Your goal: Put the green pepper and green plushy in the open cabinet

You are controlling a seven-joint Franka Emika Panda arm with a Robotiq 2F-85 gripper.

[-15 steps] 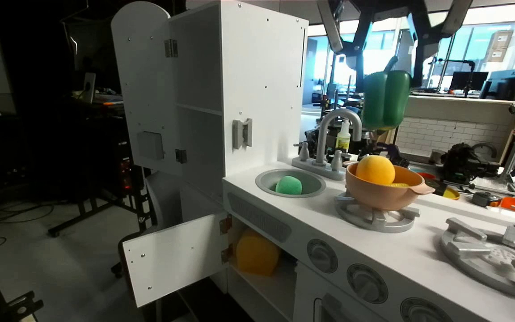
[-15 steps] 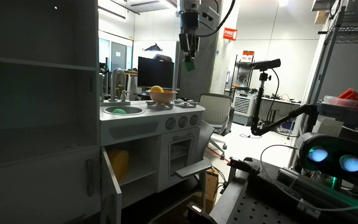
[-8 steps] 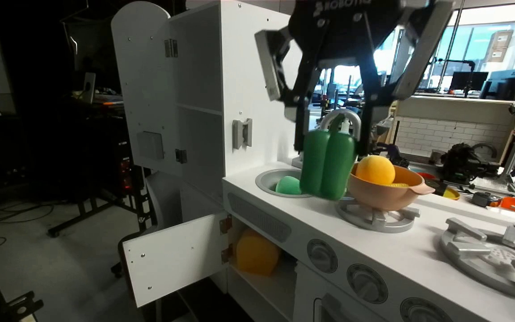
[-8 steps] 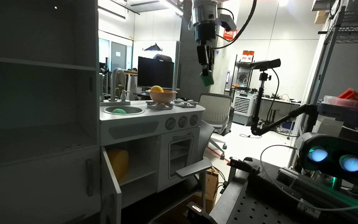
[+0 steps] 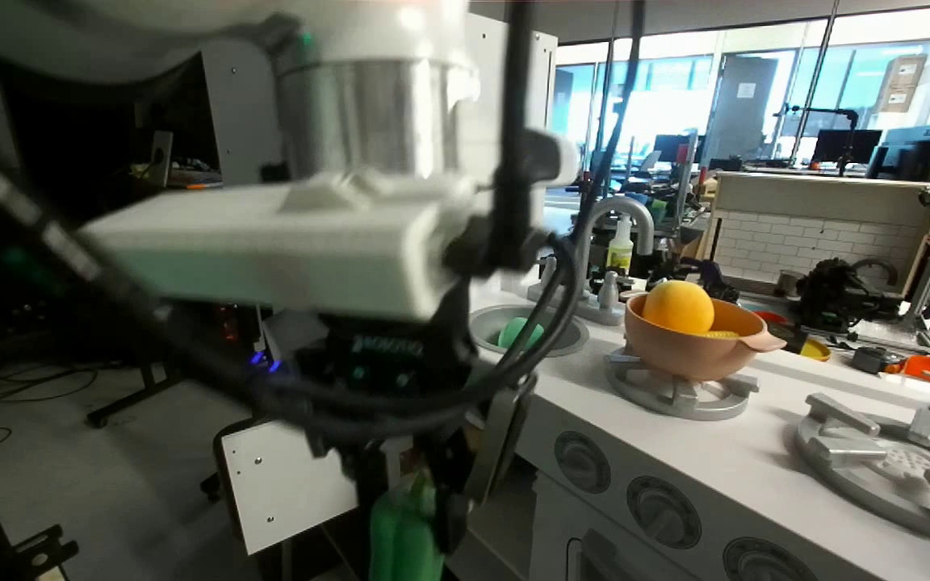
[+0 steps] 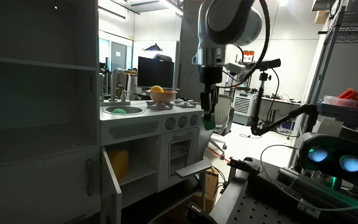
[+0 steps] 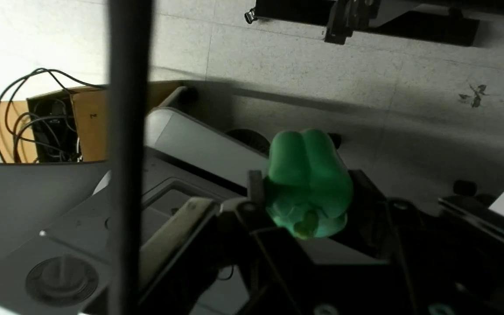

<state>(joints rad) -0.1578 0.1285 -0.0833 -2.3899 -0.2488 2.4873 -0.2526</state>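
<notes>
The green pepper (image 5: 406, 537) hangs stem-up in my gripper (image 5: 410, 516), whose fingers close on its sides; both also show in the other exterior view, the pepper (image 6: 209, 123) and the gripper (image 6: 209, 116). In the wrist view the pepper (image 7: 308, 175) sits between both fingers of the gripper (image 7: 308, 186). The green plushy (image 6: 119, 111) lies in the sink; it also shows partly behind a cable in an exterior view (image 5: 513, 332). The open cabinet (image 6: 141, 171) is under the sink with its door (image 5: 287, 484) swung out. The pepper is outside it, in front of the kitchen.
A yellow-orange block (image 6: 120, 163) stands at the cabinet's hinge side. A grey chair armrest (image 6: 194, 168) stands low in front of the oven door (image 6: 180, 152). A bowl (image 5: 691, 355) with an orange ball (image 5: 677, 305) sits on a burner. A box with cables (image 7: 90, 124) is on the floor.
My gripper has come down and forward of the counter with the pepper, from above the counter to below its top. In an exterior view the arm now covers part of the cabinet. The plushy has not moved.
</notes>
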